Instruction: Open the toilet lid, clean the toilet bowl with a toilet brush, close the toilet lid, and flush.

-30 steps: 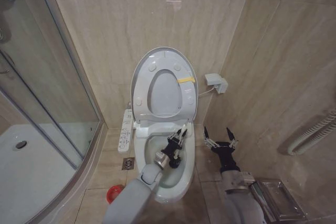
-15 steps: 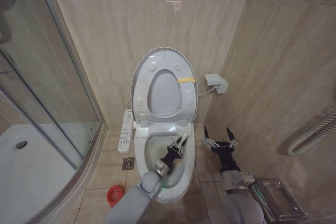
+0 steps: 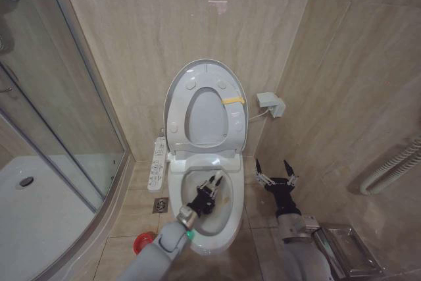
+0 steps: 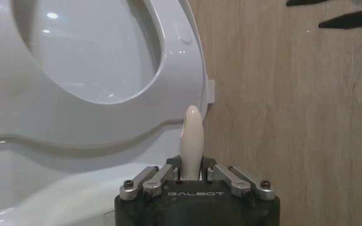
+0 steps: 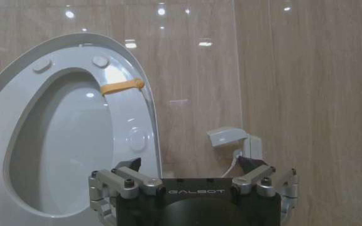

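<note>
Beige marble walls (image 3: pixel 151 24), tiled floor (image 3: pixel 135 212), glass shower enclosure (image 3: pixel 46 116) left

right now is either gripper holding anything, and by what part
The left gripper holds the toilet brush by its white handle, over the toilet bowl. The right gripper is open and holds nothing.

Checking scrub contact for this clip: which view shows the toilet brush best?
The left wrist view: the brush's white handle stands clamped in the left gripper, tip up before the raised seat. The head view shows the left gripper over the bowl, the handle a pale sliver. The right wrist view gives the lid, not the brush.
</note>
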### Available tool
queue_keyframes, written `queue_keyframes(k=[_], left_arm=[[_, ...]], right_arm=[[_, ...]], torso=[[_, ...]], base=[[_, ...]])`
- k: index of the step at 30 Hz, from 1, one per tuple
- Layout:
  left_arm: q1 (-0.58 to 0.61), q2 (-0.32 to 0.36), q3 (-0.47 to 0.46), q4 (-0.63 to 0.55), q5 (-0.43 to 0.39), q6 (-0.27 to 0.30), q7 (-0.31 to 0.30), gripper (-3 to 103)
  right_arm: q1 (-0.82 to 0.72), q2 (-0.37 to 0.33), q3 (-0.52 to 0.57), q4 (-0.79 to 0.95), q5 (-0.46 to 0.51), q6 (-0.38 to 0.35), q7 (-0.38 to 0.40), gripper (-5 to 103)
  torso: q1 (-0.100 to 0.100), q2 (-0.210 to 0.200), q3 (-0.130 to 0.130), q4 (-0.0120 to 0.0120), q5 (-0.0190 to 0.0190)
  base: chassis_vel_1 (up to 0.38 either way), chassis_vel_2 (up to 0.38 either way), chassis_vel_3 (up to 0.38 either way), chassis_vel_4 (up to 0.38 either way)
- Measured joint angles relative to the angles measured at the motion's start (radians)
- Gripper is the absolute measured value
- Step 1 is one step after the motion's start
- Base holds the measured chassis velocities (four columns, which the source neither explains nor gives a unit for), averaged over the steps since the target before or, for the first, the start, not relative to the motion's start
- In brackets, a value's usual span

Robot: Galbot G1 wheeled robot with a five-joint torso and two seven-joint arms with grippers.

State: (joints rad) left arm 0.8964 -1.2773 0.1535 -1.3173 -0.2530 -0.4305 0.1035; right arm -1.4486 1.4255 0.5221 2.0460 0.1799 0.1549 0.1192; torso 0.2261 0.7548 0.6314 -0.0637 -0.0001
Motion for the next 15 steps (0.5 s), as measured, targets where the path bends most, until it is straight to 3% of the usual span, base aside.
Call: queue_keyframes(k=[6,15], left_arm=[[0.082,0.085,-0.030,-0.119,-0.017,0.013,-0.010,20],[0.184,0.189,-0.058,-0.188,-0.018,0.012,-0.010,20]], right_arm=[[0.000,0.000,0.000,0.000,0.000,0.000,0.000,100],[0.000,0.000,0.000,0.000,0.000,0.000,0.000,100]], torso=[[0.000,0.000,0.000,-0.0004,-0.0005],[0.000,0.000,0.000,-0.0002,-0.0003]], base=[[0.000,0.000,0.000,0.000],[0.000,0.000,0.000,0.000]])
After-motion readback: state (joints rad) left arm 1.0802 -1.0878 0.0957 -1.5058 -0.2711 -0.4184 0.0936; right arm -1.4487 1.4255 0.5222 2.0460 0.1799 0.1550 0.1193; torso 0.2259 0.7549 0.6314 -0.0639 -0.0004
